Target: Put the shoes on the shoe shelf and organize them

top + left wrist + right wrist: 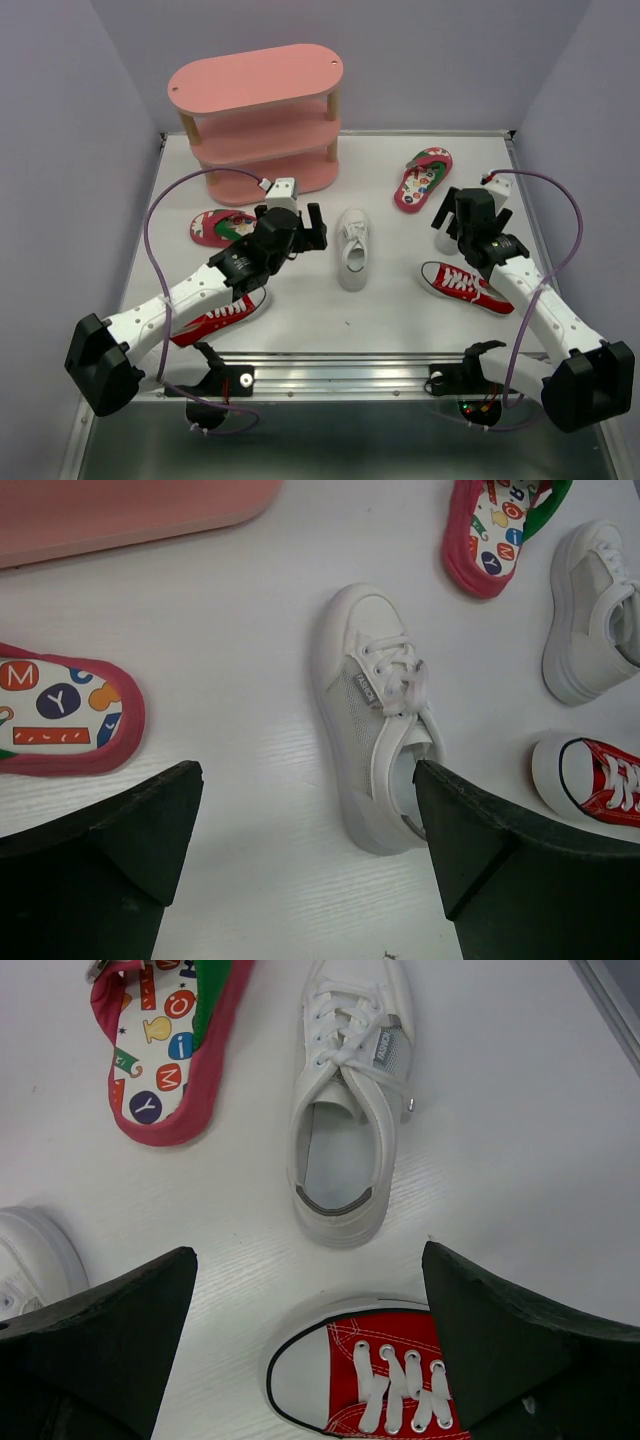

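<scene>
The pink three-tier shoe shelf (255, 110) stands at the back left, with no shoes showing on it. One white sneaker (352, 248) lies mid-table. My left gripper (293, 228) hovers just left of it, open and empty; in the left wrist view (308, 810) its right finger is by the sneaker's (375, 745) heel. My right gripper (468, 222) is open and empty above the second white sneaker (345, 1110) and the toe of a red sneaker (370, 1375). The other red sneaker (215, 318) lies under my left arm. Flip-flops lie at the left (215, 227) and back right (423, 180).
The shelf's bottom board (120, 515) lies close ahead of the left gripper. Purple walls close in the table on the left, back and right. A metal rail (350, 375) runs along the near edge by the arm bases. The table's right edge (610, 990) is near the right gripper.
</scene>
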Action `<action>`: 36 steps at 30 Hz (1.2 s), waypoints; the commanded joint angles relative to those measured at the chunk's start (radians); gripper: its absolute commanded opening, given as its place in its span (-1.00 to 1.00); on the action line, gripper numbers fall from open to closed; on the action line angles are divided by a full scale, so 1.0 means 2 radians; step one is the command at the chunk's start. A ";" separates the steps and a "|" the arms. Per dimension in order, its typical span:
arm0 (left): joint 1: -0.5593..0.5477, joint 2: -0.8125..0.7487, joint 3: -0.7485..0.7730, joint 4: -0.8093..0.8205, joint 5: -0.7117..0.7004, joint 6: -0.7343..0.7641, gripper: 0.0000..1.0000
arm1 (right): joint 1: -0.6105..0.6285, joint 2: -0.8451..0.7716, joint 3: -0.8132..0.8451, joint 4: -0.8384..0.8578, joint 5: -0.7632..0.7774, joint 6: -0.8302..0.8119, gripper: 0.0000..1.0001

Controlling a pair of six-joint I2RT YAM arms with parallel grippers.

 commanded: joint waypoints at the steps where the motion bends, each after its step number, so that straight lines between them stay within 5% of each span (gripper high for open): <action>1: -0.001 0.013 0.032 0.005 0.006 0.001 0.98 | 0.002 -0.018 0.008 0.000 0.006 0.005 1.00; 12: -0.005 0.050 0.057 -0.035 0.014 0.014 0.98 | 0.002 -0.038 -0.002 0.001 -0.006 0.005 1.00; 20: -0.046 0.146 0.134 -0.084 -0.015 -0.031 0.90 | 0.002 -0.042 -0.003 -0.003 -0.004 0.012 1.00; 36: -0.070 0.273 0.172 -0.096 0.022 -0.048 0.41 | 0.002 -0.042 -0.008 -0.009 -0.005 0.021 1.00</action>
